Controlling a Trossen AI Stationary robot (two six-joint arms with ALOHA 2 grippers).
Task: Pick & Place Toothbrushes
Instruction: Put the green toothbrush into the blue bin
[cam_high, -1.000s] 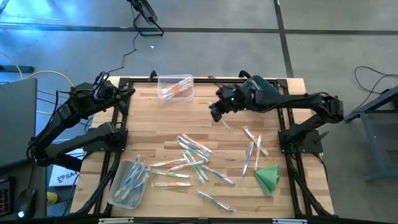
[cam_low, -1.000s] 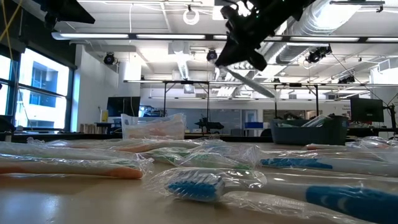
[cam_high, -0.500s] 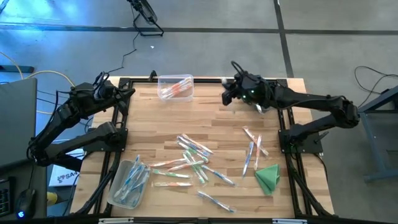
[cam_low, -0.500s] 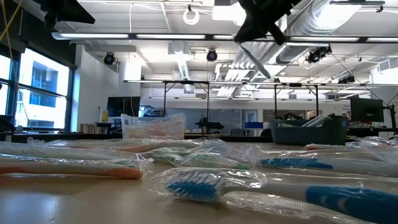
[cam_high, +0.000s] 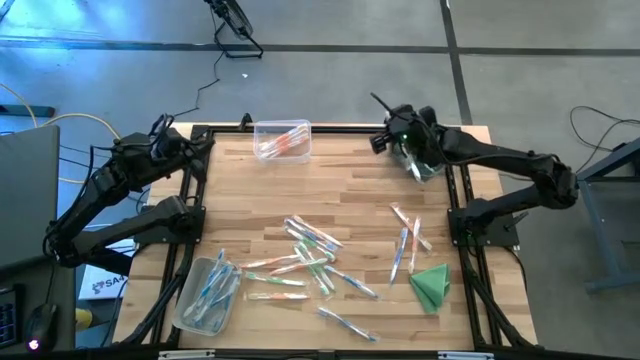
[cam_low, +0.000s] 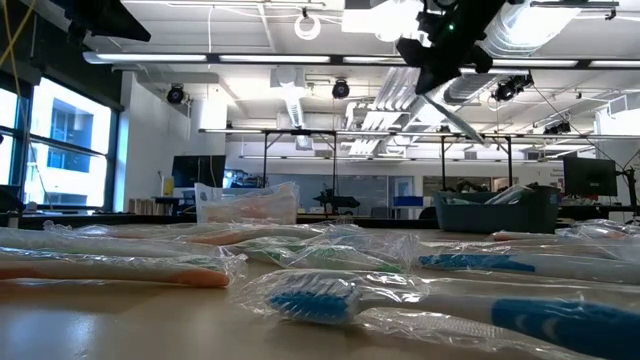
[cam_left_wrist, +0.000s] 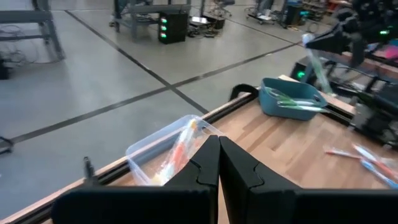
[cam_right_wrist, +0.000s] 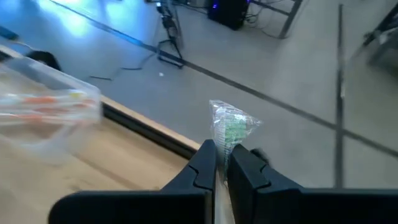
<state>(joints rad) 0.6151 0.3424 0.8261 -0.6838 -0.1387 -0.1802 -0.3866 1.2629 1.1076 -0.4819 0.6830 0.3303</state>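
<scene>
The right tool is at the upper right of the high view, above the teal bin at the far right corner of the tabletop. Its fingers are clamped on one wrapped toothbrush with green bristles, which sticks out past the fingertips in the right wrist view. In the low view this brush hangs slanted, high over the tabletop.

The left tool waits at the upper left of the high view, beside the clear bin with orange brushes; its fingers are together and hold nothing.

The other toothbrushes lie loose in the lower middle of the high view, a few more are at the right near the green cloth, and another clear bin at the lower left holds blue ones.

The step in hand seems to be the carrying of the green brush to the teal bin. The next move probably asks to bring the tool fully over the bin, lower it a little and part the fingers, so the brush falls inside and not over the rim.
</scene>
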